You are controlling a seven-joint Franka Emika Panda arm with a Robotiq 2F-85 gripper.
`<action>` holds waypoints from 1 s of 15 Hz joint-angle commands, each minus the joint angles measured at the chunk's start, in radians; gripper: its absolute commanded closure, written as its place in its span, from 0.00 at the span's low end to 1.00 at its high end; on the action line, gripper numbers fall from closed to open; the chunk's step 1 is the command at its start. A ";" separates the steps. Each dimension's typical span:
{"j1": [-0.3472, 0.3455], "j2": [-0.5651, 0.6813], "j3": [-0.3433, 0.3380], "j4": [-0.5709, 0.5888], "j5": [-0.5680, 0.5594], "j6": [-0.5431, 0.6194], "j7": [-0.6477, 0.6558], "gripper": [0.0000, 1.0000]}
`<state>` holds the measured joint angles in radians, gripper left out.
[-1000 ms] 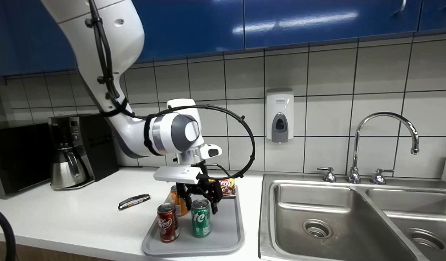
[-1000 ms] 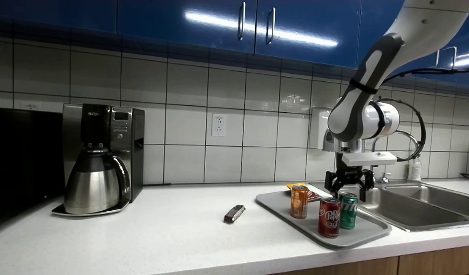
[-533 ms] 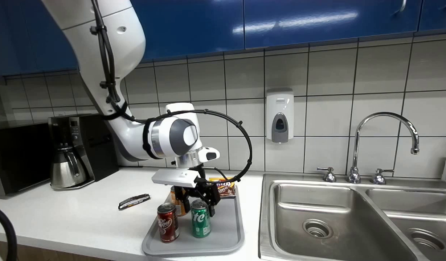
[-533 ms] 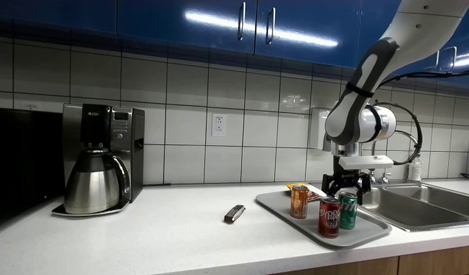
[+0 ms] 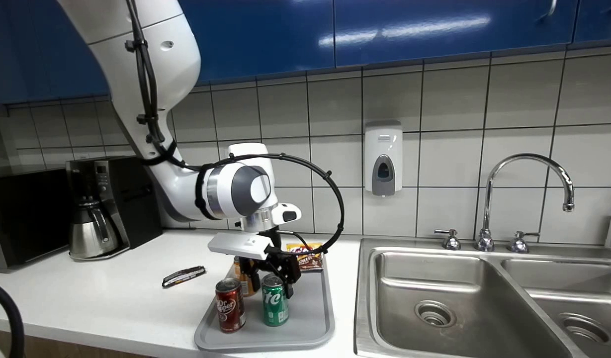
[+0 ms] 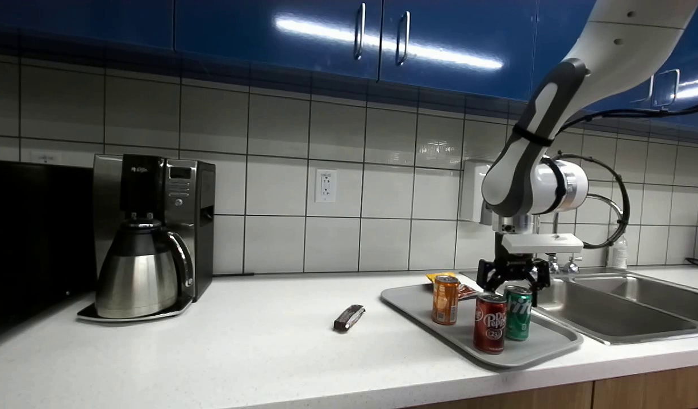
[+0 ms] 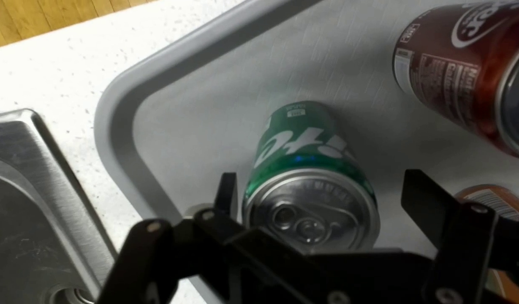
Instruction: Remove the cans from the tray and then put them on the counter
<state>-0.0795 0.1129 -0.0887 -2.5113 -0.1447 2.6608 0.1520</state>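
Observation:
Three cans stand upright on the grey tray (image 5: 310, 311) in both exterior views: green (image 5: 275, 306), dark red (image 5: 230, 308) and orange (image 5: 246, 286). My gripper (image 5: 272, 289) is open, pointing down, its jaws either side of the green can's top. In the wrist view the gripper (image 7: 324, 194) has that green can (image 7: 299, 145) between its fingers; the left finger (image 7: 226, 192) is close to the can, while a wider gap separates the right one from it. The dark red can (image 7: 457, 71) and orange can (image 7: 491, 196) lie beyond the right finger. The pale counter (image 6: 258, 352) extends past the tray.
A yellow-brown snack packet (image 5: 307, 259) lies at the tray's back end. On the counter rests a dark wrapped bar (image 6: 349, 318). A steel sink (image 5: 363, 298) with a tall faucet (image 5: 489, 199) borders the tray's side. The coffee maker (image 6: 138, 238) stands at the far end.
My gripper has come down and shifted slightly left in both exterior views, its fingers now lower beside the green can's top. Movement in the last half second is slight. The cans have stayed put.

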 commanded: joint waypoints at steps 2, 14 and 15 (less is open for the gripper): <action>0.005 0.008 -0.006 0.012 0.019 0.011 -0.008 0.00; 0.002 -0.046 -0.015 -0.009 0.011 0.005 0.001 0.62; 0.000 -0.059 -0.016 -0.012 0.016 0.006 -0.003 0.62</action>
<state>-0.0796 0.1073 -0.0964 -2.5111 -0.1422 2.6662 0.1520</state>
